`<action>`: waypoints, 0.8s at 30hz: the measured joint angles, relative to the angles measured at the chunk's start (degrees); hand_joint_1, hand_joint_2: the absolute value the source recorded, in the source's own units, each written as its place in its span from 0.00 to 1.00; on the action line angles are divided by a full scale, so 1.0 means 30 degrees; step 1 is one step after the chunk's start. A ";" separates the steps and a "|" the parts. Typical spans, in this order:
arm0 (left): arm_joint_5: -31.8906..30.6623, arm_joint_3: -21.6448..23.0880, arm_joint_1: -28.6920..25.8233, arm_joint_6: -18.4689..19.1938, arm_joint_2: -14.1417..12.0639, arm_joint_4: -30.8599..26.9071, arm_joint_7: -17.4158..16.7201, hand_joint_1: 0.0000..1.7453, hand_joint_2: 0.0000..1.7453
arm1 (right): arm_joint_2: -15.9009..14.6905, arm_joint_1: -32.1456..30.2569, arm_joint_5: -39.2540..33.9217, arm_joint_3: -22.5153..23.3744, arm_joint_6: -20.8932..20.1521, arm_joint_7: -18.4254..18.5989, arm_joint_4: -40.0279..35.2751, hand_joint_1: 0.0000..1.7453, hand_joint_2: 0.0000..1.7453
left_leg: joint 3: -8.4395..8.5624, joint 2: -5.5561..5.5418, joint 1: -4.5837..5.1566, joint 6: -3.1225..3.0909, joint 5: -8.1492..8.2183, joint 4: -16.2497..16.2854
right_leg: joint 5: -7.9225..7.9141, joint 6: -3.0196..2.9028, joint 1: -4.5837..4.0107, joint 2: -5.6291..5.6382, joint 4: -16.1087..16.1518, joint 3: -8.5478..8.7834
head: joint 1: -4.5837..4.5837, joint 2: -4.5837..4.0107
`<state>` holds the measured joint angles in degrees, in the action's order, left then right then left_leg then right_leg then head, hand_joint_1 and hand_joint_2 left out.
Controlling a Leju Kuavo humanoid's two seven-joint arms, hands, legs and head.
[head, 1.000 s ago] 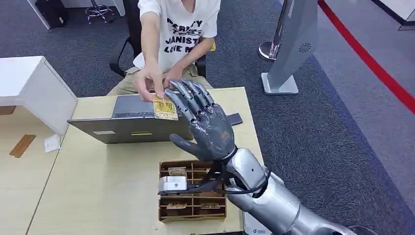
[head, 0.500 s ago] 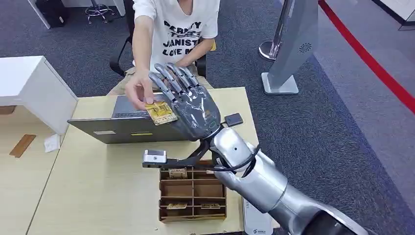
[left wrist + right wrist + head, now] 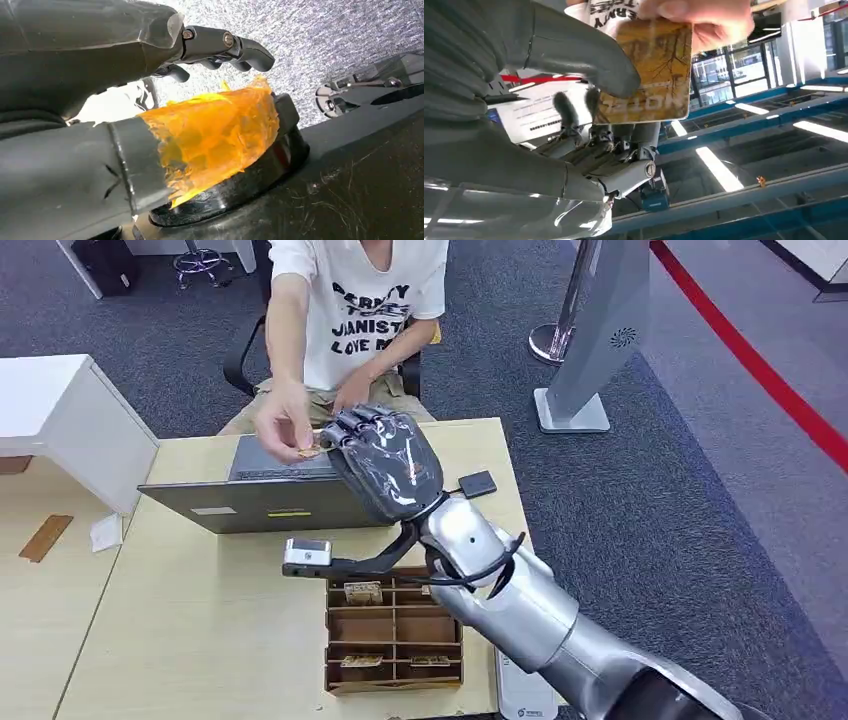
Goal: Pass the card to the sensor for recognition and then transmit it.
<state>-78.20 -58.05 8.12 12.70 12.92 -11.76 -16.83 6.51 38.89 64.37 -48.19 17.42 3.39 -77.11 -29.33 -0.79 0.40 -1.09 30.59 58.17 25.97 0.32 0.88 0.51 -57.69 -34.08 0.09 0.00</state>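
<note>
Holding the card [image 3: 308, 451] above the laptop [image 3: 262, 502] on the wooden tabletop [image 3: 190, 620]: right hand [image 3: 385, 465], pinching it; person's hand [image 3: 282, 422] grips too. Left hand [image 3: 150, 65]: fingers open, empty. Grey carpet [image 3: 640, 490] beyond the laptop.

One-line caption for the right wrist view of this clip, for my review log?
Right hand pinches a brown hotel card that a person's hand also grips by its far edge.

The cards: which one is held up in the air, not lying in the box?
The yellow-brown card above the laptop, held by the right hand and the person's hand. The other cards lie in the wooden box.
</note>
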 joint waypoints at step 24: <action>0.0568 -0.0007 -0.0039 -0.0757 0.0036 0.0000 -0.0108 0.00 0.00 | 0.0525 -0.1654 -0.5152 0.1397 -0.0249 -0.1113 -0.1091 1.00 1.00 | -0.0001 -0.0007 0.0000 0.0000 0.0001 0.0000 | 0.0001 0.0001 0.0000 -0.0003 0.0002 -0.0002 | 0.0007 0.0000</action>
<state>-76.50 -58.07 8.00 10.43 13.03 -11.76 -17.15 8.09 33.93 48.91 -44.00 16.67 0.05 -80.38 -29.34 -0.81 0.40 -1.09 30.59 58.18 25.98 0.32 0.88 0.50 -57.69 -34.09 0.11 0.00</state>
